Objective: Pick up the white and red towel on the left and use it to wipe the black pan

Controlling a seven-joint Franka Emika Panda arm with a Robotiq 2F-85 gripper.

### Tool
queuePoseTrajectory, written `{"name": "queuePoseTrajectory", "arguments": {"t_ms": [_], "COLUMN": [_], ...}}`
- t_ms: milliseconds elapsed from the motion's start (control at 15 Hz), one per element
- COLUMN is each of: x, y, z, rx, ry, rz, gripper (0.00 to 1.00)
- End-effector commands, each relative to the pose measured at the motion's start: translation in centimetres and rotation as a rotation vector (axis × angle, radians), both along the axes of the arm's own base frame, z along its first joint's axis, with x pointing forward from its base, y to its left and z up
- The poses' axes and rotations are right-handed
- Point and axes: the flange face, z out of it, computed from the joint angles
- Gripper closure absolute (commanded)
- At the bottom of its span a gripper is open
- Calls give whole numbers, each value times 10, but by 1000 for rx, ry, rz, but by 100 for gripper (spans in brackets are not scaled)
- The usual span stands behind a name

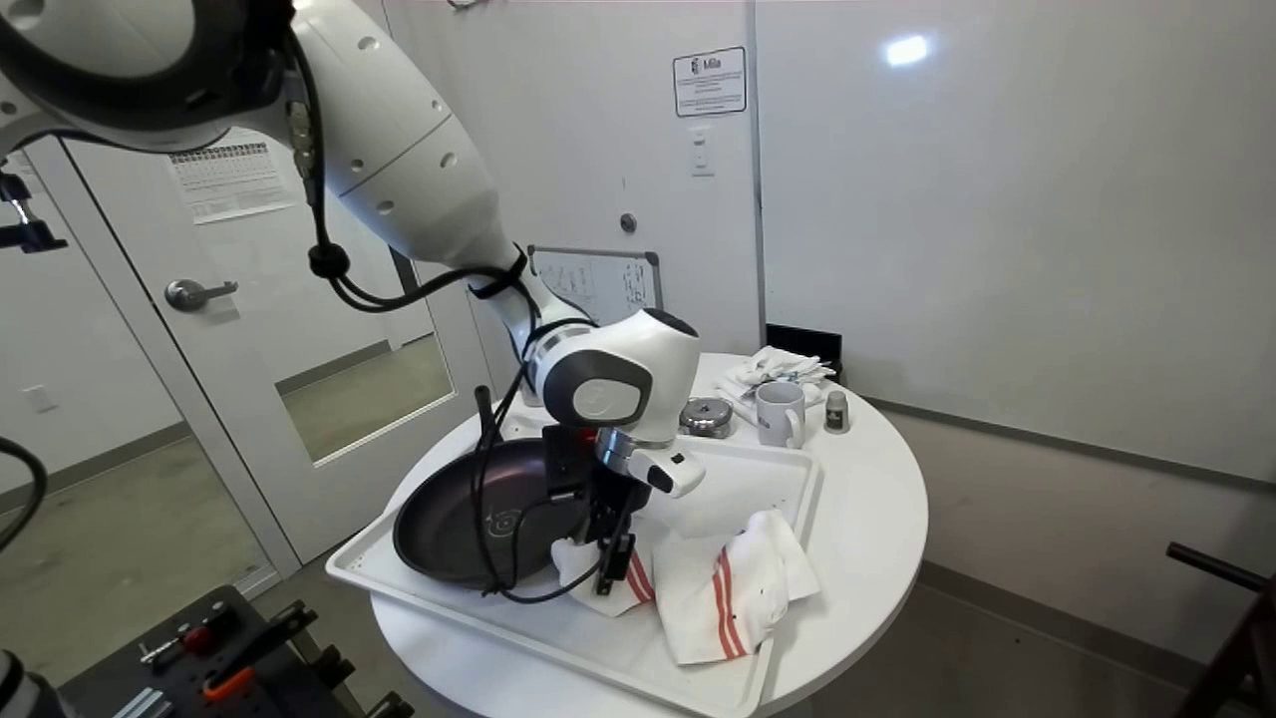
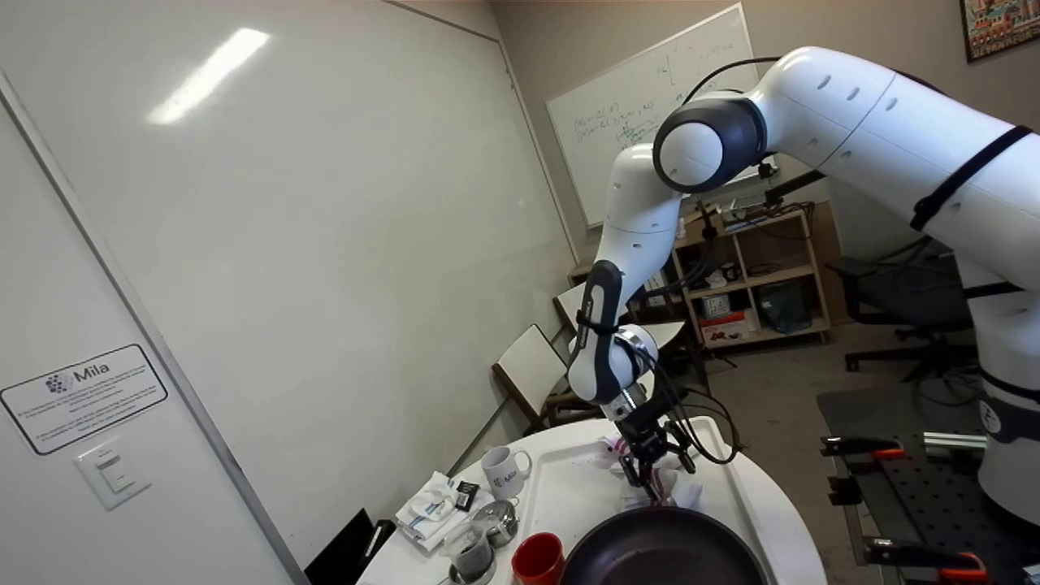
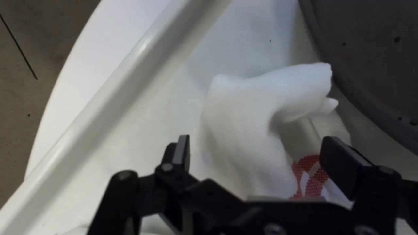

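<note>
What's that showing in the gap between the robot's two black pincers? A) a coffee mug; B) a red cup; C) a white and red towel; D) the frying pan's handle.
C: in the wrist view, the gripper stands open, with the white and red towel showing in its gap.

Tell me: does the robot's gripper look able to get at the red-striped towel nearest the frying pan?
Likely yes: the gripper is open, and in the wrist view a fold of the red-striped towel shows between its jaws, with nothing visible blocking it; the black frying pan lies beside it.
</note>
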Motion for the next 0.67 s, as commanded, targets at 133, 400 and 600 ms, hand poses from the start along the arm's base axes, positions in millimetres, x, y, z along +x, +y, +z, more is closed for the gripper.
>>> {"name": "queuePoseTrajectory", "arguments": {"t_ms": [133, 400, 600], "x": [1, 7, 9], "y": [-6, -9, -10], "z": [-10, -9, -8], "rx": [5, -18, -31], "ry": [-17, -50, -73], "rz": [-25, -20, -21], "gripper": [1, 34, 58]}}
